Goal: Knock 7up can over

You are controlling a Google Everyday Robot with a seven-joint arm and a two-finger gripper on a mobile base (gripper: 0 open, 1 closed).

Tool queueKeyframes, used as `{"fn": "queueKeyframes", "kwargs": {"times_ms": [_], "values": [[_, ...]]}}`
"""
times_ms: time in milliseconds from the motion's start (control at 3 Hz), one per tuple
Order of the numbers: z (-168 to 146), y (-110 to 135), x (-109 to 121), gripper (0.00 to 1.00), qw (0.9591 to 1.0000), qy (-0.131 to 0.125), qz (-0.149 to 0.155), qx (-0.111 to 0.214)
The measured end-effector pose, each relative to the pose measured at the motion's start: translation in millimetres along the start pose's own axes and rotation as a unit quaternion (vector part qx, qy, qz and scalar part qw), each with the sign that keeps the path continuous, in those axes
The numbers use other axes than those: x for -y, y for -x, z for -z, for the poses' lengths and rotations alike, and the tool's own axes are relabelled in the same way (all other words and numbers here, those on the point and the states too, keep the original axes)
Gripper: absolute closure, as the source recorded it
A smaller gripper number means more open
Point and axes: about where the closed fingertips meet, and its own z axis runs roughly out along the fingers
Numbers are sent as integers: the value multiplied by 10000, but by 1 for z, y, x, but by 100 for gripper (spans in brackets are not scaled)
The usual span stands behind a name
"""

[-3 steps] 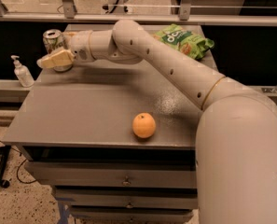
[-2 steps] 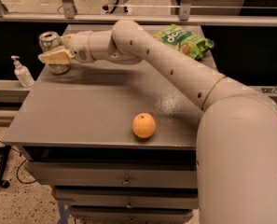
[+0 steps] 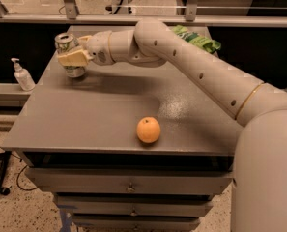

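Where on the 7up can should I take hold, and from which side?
Probably grip the 7up can around its mid-height side wall, coming from the right of the view. It stands roughly upright near the table's far left corner, so its round wall is exposed, and the tool sits against it there.

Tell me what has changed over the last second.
The gripper, at the far left corner of the table, shifted right in the picture and sits against the 7up can, which shifted right with it and is upright. The orange, green snack bag and pump bottle stayed put.
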Motion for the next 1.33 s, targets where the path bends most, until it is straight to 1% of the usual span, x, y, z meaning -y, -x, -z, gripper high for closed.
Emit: {"fn": "queueKeyframes", "kwargs": {"times_ms": [333,667,1000,1333], "values": [[57,23,-3,100,9997,-196,111,-119],[104,51,-10,100,9975,-230,315,-589],[141,47,-12,100,9872,-148,345,-1547],[162,24,-21,100,9637,28,367,-2644]]}}
